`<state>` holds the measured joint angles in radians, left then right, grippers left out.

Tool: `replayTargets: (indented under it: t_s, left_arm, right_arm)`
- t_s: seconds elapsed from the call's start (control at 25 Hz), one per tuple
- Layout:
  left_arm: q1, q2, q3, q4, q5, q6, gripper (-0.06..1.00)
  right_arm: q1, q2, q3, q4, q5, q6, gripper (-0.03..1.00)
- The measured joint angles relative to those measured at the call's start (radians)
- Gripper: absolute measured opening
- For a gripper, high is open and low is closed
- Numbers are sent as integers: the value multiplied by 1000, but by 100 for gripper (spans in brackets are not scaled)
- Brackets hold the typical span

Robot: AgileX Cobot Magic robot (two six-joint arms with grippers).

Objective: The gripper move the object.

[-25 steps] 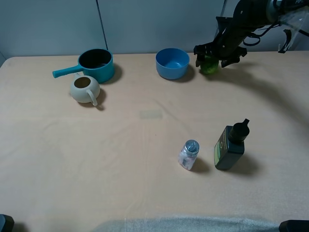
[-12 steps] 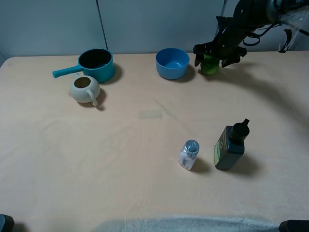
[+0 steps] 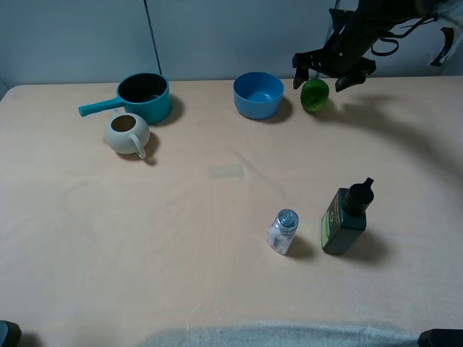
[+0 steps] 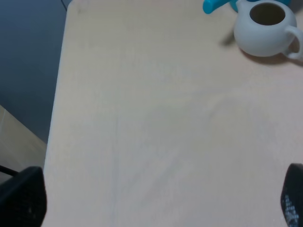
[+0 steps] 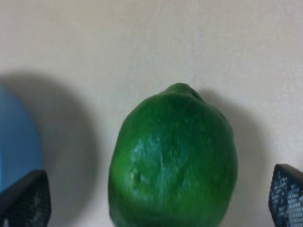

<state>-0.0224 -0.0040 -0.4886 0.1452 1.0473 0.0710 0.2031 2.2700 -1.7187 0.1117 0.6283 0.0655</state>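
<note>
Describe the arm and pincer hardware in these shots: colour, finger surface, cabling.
Right arm is black all over, angular links, with black cables looping loose near the wrist. Right pincer is black: two short fingers on a wide crossbar. Its fingertips carry dark pads with a fine grid texture. Left pincer shows only two dark tips, one with a similar dotted texture. No markings visible.

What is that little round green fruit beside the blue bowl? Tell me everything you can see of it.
The small round green fruit looks like a lime, with glossy, faintly dimpled dark green skin and a small nub at one end. It rests whole on the beige table near the far edge. It is close to the blue bowl but apart from it. The right gripper hovers just above, with its fingers spread to either side and not touching the fruit.
</note>
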Motion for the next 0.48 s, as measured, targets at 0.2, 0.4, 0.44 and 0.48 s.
replayTargets:
  t_s: [0.2,0.4,0.44,0.48]
  left_arm:
    - [0,0,0,0,0,0,99]
    - [0,0,0,0,0,0,99]
    - [0,0,0,0,0,0,99]
    - [0,0,0,0,0,0,99]
  right_arm:
    - [0,-44,0,2,58,0,69]
    - [0,-94,0,4,129,0,69]
    - [0,-109,0,4,142,0,69]
    - [0,-123,0,4,157,0,69]
